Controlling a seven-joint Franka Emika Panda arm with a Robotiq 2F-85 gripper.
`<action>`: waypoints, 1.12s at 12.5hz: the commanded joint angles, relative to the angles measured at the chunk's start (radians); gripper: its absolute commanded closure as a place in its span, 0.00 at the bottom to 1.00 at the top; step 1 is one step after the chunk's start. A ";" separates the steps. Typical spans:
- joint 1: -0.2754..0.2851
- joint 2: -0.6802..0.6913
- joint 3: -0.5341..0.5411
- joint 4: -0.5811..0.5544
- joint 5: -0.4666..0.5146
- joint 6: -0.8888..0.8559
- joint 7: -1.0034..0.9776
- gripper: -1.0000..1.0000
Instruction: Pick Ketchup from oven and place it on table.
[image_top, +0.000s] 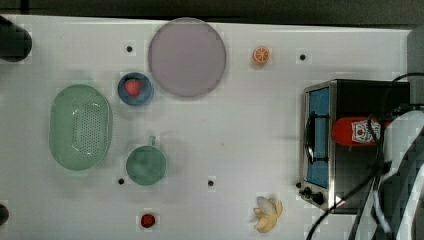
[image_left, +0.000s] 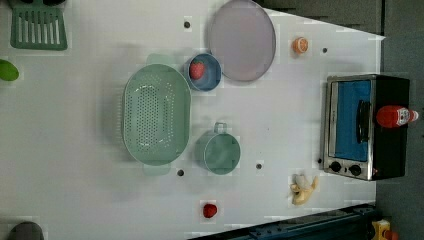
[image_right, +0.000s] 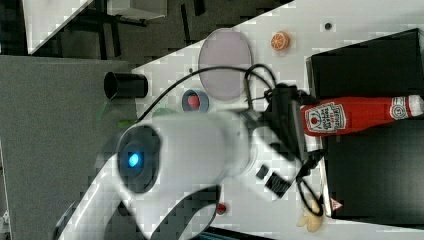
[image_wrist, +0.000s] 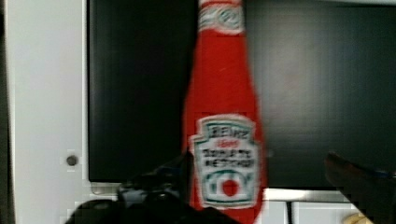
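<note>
Soft red fabric Ketchup bottle (image_wrist: 224, 116) is seen lying on the matte black boxy oven (image_wrist: 140, 93), dark gripper (image_wrist: 259, 182) fingers (image_wrist: 359, 179) spread wide either side of it. Right view: the bottle (image_right: 350, 116) lies on the oven top (image_right: 370, 60). Top view: the smooth white table (image_top: 235, 130) carries a round grey plate (image_top: 187, 56).

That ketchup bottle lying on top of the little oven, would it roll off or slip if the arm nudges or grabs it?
The Ketchup lies on its side on the oven, and its rounded body looks apt to roll if nudged sideways. Its matte fabric surface is probably not very slippery. The narrow neck probably offers less grip than the wide labelled part.
</note>
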 joint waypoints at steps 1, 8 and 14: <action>0.002 0.047 0.024 0.027 0.047 0.021 0.021 0.00; -0.019 0.135 0.024 0.003 0.077 0.071 0.021 0.00; -0.019 0.137 0.032 -0.025 0.082 0.123 0.021 0.37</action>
